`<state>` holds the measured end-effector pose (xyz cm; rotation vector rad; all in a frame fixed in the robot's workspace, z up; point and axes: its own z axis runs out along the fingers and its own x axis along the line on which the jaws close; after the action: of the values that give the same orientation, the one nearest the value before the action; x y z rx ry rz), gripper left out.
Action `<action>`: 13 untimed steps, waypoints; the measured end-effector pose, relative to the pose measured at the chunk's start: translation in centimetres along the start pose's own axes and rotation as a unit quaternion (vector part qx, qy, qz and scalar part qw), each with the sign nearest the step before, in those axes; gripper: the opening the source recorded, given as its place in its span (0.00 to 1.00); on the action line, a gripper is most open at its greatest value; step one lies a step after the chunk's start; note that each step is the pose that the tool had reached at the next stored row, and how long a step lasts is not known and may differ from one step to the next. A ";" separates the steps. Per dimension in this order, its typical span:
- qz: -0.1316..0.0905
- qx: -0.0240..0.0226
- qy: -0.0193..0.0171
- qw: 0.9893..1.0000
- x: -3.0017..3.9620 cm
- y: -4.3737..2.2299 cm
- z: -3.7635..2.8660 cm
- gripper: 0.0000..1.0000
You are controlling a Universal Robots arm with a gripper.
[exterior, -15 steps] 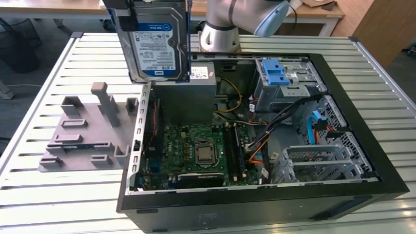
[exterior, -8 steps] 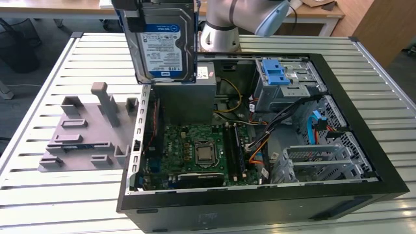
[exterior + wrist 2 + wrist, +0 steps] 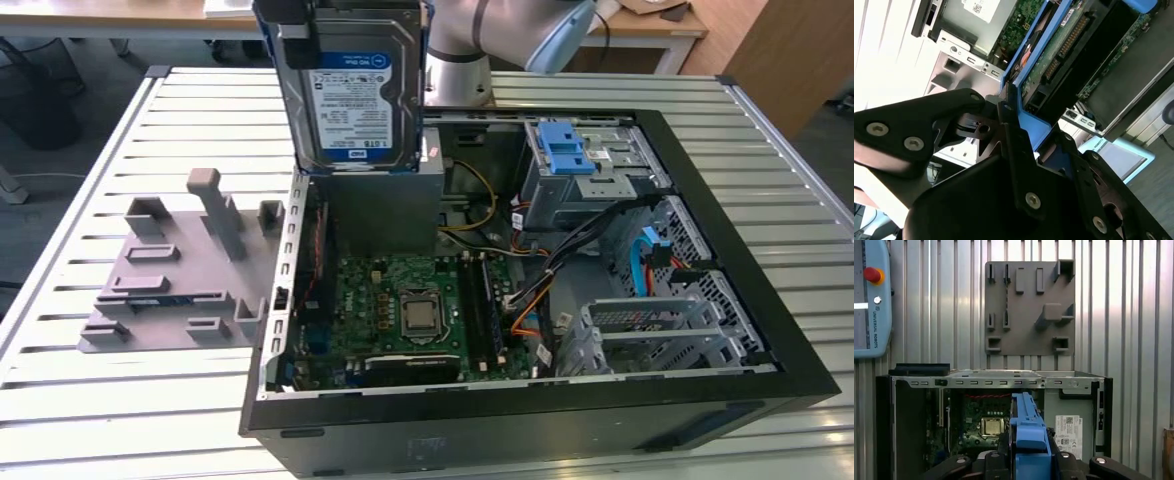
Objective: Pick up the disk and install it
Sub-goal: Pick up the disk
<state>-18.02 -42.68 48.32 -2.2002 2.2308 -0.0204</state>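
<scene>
White slatted tabletop (image 3: 80, 400) runs across the whole exterior view, with desks behind it along the upper edge. At the exterior view's left, a grey holder block (image 3: 174, 270) lies flat on the slats, its slots bare but for two that hold a thin memory stick, just beside the open computer case (image 3: 534, 420).

In the upper middle of the frame the disk (image 3: 354, 90) hangs upright in the air, label facing the camera, above the case's far left corner and clear of the metal box below it. The gripper (image 3: 1029, 442) has it from above: in both wrist views the black fingers (image 3: 966, 97) are closed tight on the edge of the disk's blue bracket (image 3: 1026, 415), and the second wrist view shows the disk's green circuit side (image 3: 1064, 45).

Below the disk, inside the case, sits the green motherboard (image 3: 400, 300). Further right, in the upper right of the case, is the grey drive cage (image 3: 581, 160) with its blue latch – behind it rises the silver robot arm (image 3: 507, 40).
</scene>
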 end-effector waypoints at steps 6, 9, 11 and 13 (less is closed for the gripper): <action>0.000 0.000 0.000 1.000 0.22 -1.10 0.02 0.36; 0.000 0.000 0.000 1.000 0.33 -1.66 0.03 0.36; 0.000 0.000 0.000 1.000 0.40 -2.06 0.03 0.36; 0.000 0.000 0.000 1.000 0.46 -2.44 0.04 0.36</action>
<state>-15.58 -43.18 48.32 -2.2004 2.2308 -0.0202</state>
